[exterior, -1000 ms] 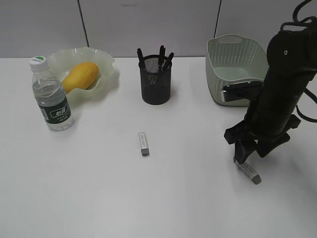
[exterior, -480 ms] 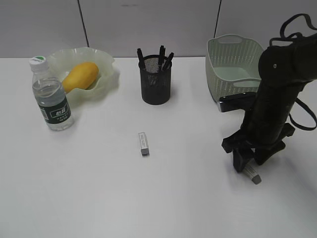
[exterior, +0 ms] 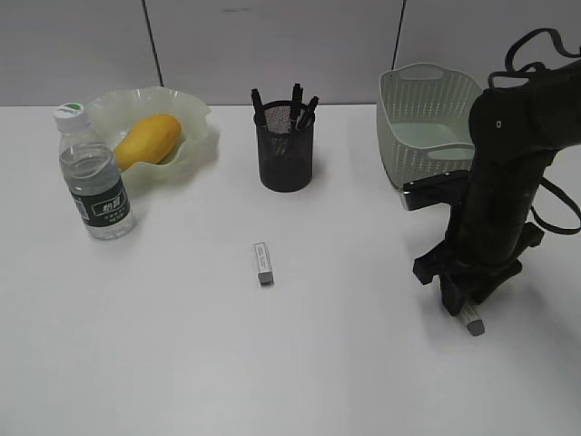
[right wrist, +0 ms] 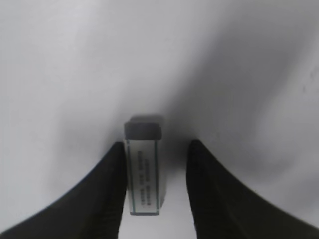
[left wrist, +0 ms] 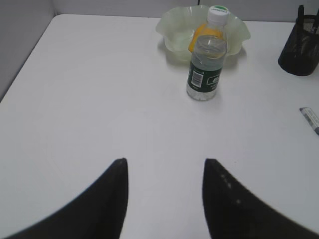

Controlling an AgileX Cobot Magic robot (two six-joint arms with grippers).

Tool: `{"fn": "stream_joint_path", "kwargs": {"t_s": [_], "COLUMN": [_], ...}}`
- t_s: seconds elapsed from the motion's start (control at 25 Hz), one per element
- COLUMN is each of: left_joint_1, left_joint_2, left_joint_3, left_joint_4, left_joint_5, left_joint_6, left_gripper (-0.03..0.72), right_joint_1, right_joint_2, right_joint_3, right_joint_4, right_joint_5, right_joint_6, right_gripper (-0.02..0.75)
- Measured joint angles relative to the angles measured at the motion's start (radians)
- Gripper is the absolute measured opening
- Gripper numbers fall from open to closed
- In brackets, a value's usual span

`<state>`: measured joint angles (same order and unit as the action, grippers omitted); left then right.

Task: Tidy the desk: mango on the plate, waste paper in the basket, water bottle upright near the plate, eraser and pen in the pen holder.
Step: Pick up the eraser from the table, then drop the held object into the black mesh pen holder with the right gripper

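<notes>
While the right hand (exterior: 463,304) stands low over the near right of the desk (exterior: 272,363), its two fingers straddle an eraser (right wrist: 143,167) that lies flat on the surface. In the right wrist view the left finger (right wrist: 107,191) touches the eraser's sleeve, but a gap shows beside the right finger (right wrist: 209,194), so the hand is unclenched and not yet gripping. A second eraser (exterior: 263,262) lies alone at the middle of the desk. Beyond it stands the pen holder (exterior: 285,154) with pens in it. At the far right sits the basket (exterior: 427,123), just behind the right arm. At the far left the mango (exterior: 147,138) rests in the plate (exterior: 195,118), and the water bottle (exterior: 93,173) stands upright just in front of it. The left hand (left wrist: 164,199) hangs released over bare desk at the near left, grasping nothing.
</notes>
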<state>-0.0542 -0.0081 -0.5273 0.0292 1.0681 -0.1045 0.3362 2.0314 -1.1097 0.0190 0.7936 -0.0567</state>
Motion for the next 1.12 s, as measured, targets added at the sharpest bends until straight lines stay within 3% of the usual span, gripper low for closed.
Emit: {"fn": "stream_joint_path", "kwargs": {"t_s": [0.16,0.56,0.88,1.12], "left_joint_1": [0.0,0.0,0.0,0.0], "left_joint_2": [0.0,0.0,0.0,0.0], "left_joint_3": [0.0,0.0,0.0,0.0], "left_joint_4": [0.0,0.0,0.0,0.0], "left_joint_5": [0.0,0.0,0.0,0.0], "left_joint_6": [0.0,0.0,0.0,0.0], "left_gripper": [0.372,0.372,0.372,0.372], "right_joint_1": [0.0,0.0,0.017,0.13], "right_joint_2": [0.001,-0.037,-0.274,-0.291], "right_joint_3": [-0.001,-0.017,0.076,0.062], "right_joint_4": [-0.001,0.122,0.326,0.348], "right_joint_5": [0.013,0.056,-0.36,-0.73], "right_joint_6": [0.0,0.01,-0.144,-0.182], "right_gripper": [0.176,0.167,0.167,0.167]}}
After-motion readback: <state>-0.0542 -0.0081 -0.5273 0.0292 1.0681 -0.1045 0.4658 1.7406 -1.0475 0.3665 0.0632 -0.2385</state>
